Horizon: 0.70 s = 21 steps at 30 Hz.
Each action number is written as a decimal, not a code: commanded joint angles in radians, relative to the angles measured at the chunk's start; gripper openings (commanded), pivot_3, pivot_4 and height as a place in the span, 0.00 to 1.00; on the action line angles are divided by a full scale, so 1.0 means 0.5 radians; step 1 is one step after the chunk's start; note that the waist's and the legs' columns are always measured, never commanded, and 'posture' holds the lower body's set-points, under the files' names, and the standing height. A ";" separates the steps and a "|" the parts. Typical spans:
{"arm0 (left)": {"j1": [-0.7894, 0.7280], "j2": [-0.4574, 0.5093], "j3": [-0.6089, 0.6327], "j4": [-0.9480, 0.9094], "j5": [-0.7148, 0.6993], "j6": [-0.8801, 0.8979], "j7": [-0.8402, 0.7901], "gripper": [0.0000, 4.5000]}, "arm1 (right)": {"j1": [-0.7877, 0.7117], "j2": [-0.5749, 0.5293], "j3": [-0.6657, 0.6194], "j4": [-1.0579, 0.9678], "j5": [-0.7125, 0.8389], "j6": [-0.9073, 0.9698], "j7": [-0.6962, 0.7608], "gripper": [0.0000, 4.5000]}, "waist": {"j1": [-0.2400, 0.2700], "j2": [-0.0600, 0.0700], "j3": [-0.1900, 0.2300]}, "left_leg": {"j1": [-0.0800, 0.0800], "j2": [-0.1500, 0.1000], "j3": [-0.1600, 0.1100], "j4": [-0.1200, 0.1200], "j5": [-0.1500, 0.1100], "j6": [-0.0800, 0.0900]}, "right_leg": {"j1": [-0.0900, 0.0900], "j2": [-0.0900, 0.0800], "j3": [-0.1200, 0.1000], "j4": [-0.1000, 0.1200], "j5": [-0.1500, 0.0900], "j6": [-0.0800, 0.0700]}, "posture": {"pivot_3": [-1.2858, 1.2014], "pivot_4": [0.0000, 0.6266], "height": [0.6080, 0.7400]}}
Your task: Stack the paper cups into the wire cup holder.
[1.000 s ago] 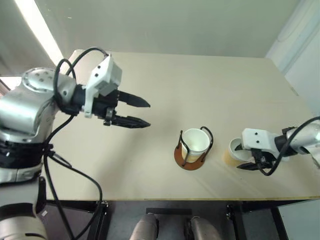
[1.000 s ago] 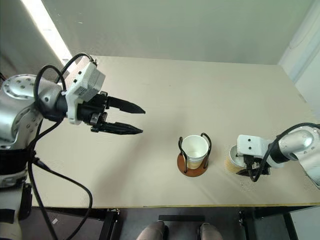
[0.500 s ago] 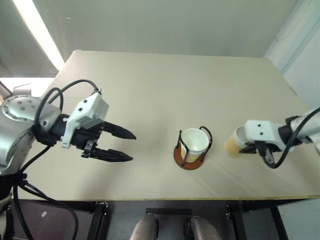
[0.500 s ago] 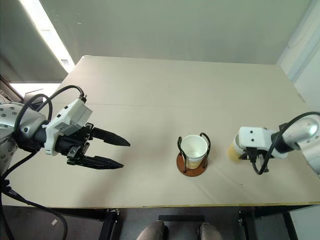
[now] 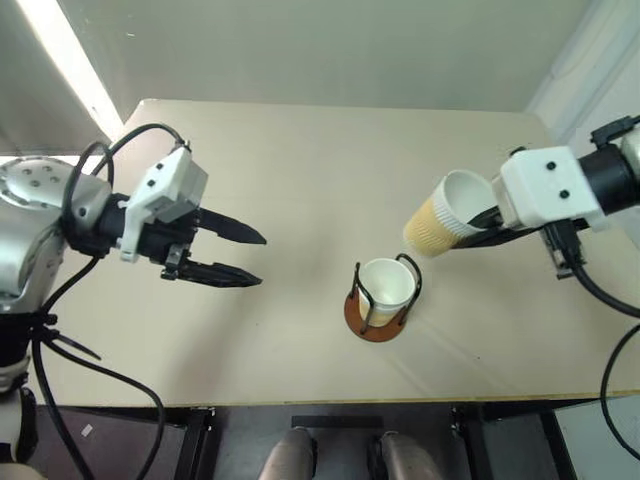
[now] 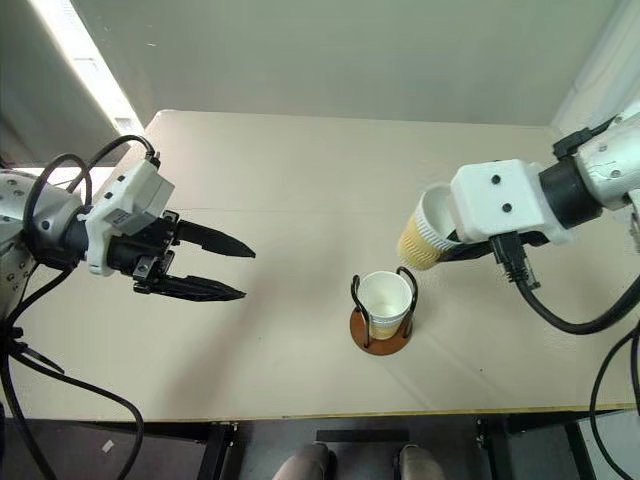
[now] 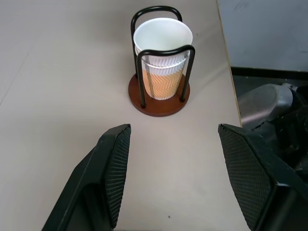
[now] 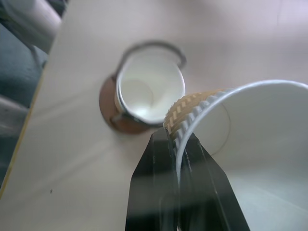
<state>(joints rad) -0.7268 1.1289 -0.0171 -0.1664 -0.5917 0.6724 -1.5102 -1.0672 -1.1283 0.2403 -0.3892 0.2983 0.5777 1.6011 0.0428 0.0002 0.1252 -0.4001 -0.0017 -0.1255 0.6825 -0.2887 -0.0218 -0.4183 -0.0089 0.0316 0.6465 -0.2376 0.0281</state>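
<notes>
Now the right gripper point(image 6: 462, 243) has come up off the table w/ a paper cup point(image 5: 440, 213) pinched by its rim: one finger inside, one outside, pressed tight on the wall. A sec ago that cup sat on the table point(image 5: 300, 160) at the right, near edge, w/ the gripper down around it; it's now in the air, tilted, base pointing down-left, just right of and above the wire cup holder point(image 5: 378, 300). So the pick is done and the carry is underway.

The holder stands near the table's near edge, centre-right, upright, w/ a cup in the holder point(image 7: 162, 53) already seated between the black loops, open end up. Can't tell if more than one is nested there.

Left gripper point(image 5: 240, 258) hovers over the left part of the table, well apart from the holder, fingers spread, nothing between them; it has drifted a bit nearer since a sec ago, no part in the move.

Next, prob: level the held cup, line it over the seated one, lower, let go. Risk: tilted base catching a wire loop.
</notes>
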 commanded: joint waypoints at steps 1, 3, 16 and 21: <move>-0.080 -0.022 -0.010 0.034 0.034 -0.050 -0.018 0.69 | -0.032 0.026 0.004 -0.054 0.022 0.017 0.015 0.01 | 0.000 0.000 0.000 | 0.000 0.000 0.000 -0.001 0.000 0.000 | 0.000 0.000 0.000 -0.001 0.000 0.000 | 0.52 0.24 1.00; -0.096 -0.047 -0.029 0.053 0.048 -0.060 -0.020 0.69 | -0.012 0.058 0.035 -0.100 0.027 0.017 0.012 0.01 | 0.001 0.000 0.000 | -0.001 0.000 0.000 -0.002 0.000 0.000 | 0.000 0.000 0.000 -0.001 0.000 0.000 | 0.52 0.24 1.00; -0.098 -0.128 -0.041 0.038 0.065 -0.051 0.010 0.69 | 0.009 0.207 0.191 -0.166 -0.057 -0.004 -0.008 0.01 | -0.004 0.000 0.000 | 0.000 0.001 0.000 -0.001 0.000 0.000 | 0.000 0.000 0.000 -0.002 0.000 0.000 | 0.52 0.24 1.00; -0.079 -0.127 -0.027 0.006 0.046 -0.037 0.032 0.69 | 0.038 0.207 0.228 -0.136 -0.134 -0.081 -0.006 0.01 | -0.004 0.000 0.000 | 0.000 0.001 0.000 -0.001 0.000 0.000 | 0.000 0.000 0.000 -0.002 0.000 0.000 | 0.52 0.24 1.00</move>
<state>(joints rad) -0.7611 1.0593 -0.0598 -0.1295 -0.5588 0.6539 -1.4987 -1.0448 -1.0220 0.3602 -0.4562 0.2515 0.5617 1.6015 0.0408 0.0002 0.1252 -0.4001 -0.0013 -0.1256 0.6818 -0.2886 -0.0220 -0.4184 -0.0087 0.0316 0.6457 -0.2376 0.0281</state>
